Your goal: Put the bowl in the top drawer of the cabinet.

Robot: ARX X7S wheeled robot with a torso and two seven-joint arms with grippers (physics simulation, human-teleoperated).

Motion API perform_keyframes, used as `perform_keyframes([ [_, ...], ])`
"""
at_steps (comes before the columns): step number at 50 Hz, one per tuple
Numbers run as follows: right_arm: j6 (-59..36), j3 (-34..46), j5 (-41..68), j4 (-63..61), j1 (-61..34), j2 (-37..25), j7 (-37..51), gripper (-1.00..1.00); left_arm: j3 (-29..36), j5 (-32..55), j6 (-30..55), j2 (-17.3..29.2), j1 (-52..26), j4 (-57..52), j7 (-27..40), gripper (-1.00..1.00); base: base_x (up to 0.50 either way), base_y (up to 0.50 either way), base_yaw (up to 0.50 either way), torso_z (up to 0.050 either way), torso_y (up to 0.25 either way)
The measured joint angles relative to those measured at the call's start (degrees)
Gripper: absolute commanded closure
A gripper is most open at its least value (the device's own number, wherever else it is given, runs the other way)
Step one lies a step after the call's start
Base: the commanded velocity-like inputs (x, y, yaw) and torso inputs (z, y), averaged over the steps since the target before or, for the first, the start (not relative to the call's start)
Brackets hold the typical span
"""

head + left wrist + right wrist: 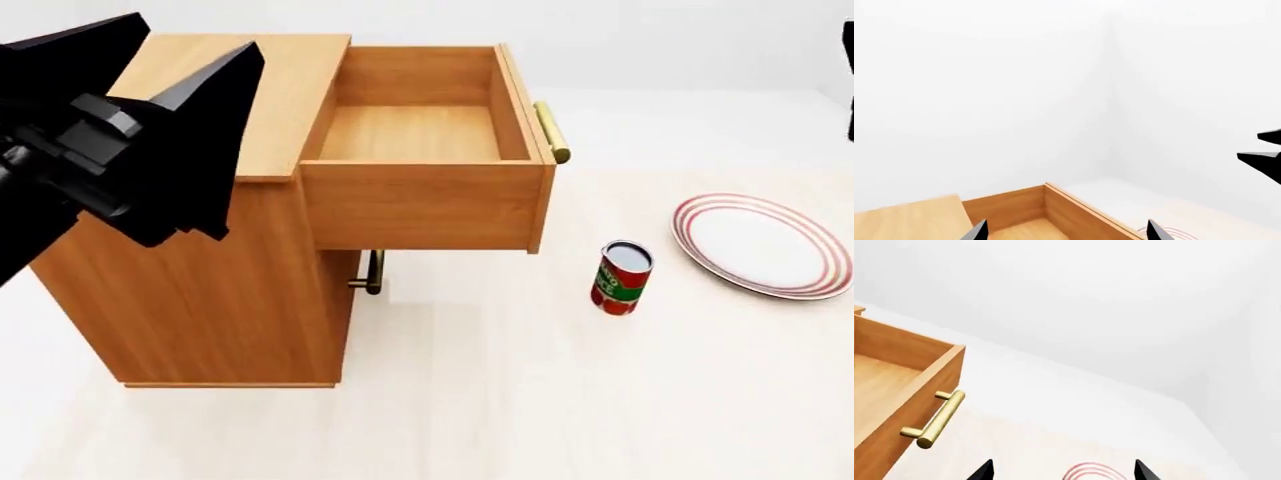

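— Where can you get a gripper in?

— The wide light-brown wooden top drawer (414, 132) stands pulled out, open from above, with nothing lying on its floor.

— What blocks you?

— Its brass bar handle (553, 131) juts from the front. On the pale floor beside it, a red tin can (622, 277) stands upright near a flat red-rimmed white plate (763, 245). The boxy wooden cabinet (200, 290) walls off the other side.

Left tool (1066, 231) and right tool (1063, 471) both spread, holding nothing
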State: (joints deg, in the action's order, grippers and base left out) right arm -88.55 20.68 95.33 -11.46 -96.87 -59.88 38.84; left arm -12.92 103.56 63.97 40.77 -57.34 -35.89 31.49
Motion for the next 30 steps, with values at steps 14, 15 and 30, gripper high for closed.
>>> perform_keyframes([
  [14,-0.8,18.5,1.4,5.0,-7.4,-11.6,-5.4,-1.00,-0.8,11.1,-0.7,6.6,0.0,-0.1,4.0,-1.00,0.00,0.00,0.00,0.000,0.000],
  [15,-0.9,20.0,1.1,5.2,-8.0,-12.2,-6.0,-1.00,-0.9,11.7,-0.8,7.1,0.1,-0.2,4.2,-1.00,0.00,0.00,0.00,0.000,0.000],
  [30,-0.4,39.6,-12.4,5.4,-15.1,-17.0,-21.3,-1.00,-1.6,15.7,-1.0,10.1,0.8,-0.9,5.3,-1.00,0.00,0.00,0.00,0.000,0.000],
])
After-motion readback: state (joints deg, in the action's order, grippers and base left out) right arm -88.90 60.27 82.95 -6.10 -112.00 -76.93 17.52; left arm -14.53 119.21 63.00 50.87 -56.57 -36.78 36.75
